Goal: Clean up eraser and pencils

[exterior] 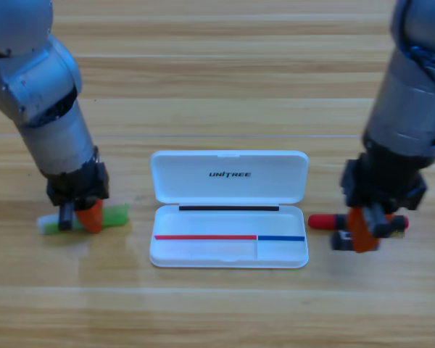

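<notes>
Now, you had the wooden plank table point(217, 87) under everything, and at its middle the white hinged plastic pencil case point(228, 208) lay open, lid folded to the far side, tray toward the near side, with none of the task's things inside yet.

Your left grey arm came down to the left of the case; its orange-jawed left gripper point(81, 214) pointed straight down onto the flat pale green stick with a white end point(116, 215), which lay flat across the boards, well apart from the case. Whether those jaws were closed on it I cannot tell.

Your right gripper point(362, 230) sat over the thick red-and-black marker-like stick point(320, 221), just right of the case; again, I cannot tell its grip. A small dark block point(338, 241), likely the eraser, showed at its left edge, and whether the jaws held it I cannot tell either.

You appeared to be at the picking step on the left; how far the right had got I cannot tell. Next called for a firm hold and a lift on the left, and on the right, given a firm hold, a carry inward over the tray.
</notes>
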You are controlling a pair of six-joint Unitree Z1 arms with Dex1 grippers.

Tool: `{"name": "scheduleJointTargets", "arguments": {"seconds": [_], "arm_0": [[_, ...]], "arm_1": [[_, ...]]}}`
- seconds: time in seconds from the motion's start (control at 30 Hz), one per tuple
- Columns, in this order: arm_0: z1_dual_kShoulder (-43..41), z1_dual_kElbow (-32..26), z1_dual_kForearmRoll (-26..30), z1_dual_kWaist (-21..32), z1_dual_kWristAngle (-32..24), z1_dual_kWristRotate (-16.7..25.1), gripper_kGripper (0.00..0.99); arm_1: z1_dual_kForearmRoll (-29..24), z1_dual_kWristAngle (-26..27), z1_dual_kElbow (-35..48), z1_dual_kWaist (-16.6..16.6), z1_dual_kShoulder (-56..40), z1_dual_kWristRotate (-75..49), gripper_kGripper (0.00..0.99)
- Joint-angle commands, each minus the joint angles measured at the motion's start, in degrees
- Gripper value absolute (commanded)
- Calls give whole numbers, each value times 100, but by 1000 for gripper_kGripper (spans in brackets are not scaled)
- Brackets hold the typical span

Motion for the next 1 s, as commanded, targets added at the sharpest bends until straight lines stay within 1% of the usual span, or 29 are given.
{"name": "scheduleJointTargets", "arguments": {"seconds": [0.03, 0.13, 0.23, 0.33, 0.4, 0.67, 0.8, 1.0], "arm_0": [[-319, -449, 881, 119, 17, 238, 0], [-872, -554, 1206, 84, 8, 282, 0], [-1294, -739, 1532, -154, 0, 273, 0], [-1417, -1020, 1866, -391, -18, 212, 0], [-1435, -1126, 1971, -567, -18, 150, 0], [-1347, -1222, 2006, -1165, -36, -87, 0], [-1321, -1231, 2006, -1296, -185, -87, 0], [-1189, -1222, 2006, -1437, -246, -113, 0]], "arm_1": [[81, 160, -366, 430, 626, -35, 0], [81, 160, -551, 501, 784, -35, 0], [81, 125, -753, 536, 987, -35, 0], [81, 81, -955, 536, 1197, -35, 0], [81, 20, -1069, 536, 1329, -35, 0], [72, -305, -1438, 536, 1751, 79, 0], [64, -341, -1597, 518, 1865, 176, 0], [55, -349, -1764, 518, 2041, 246, 0]]}}
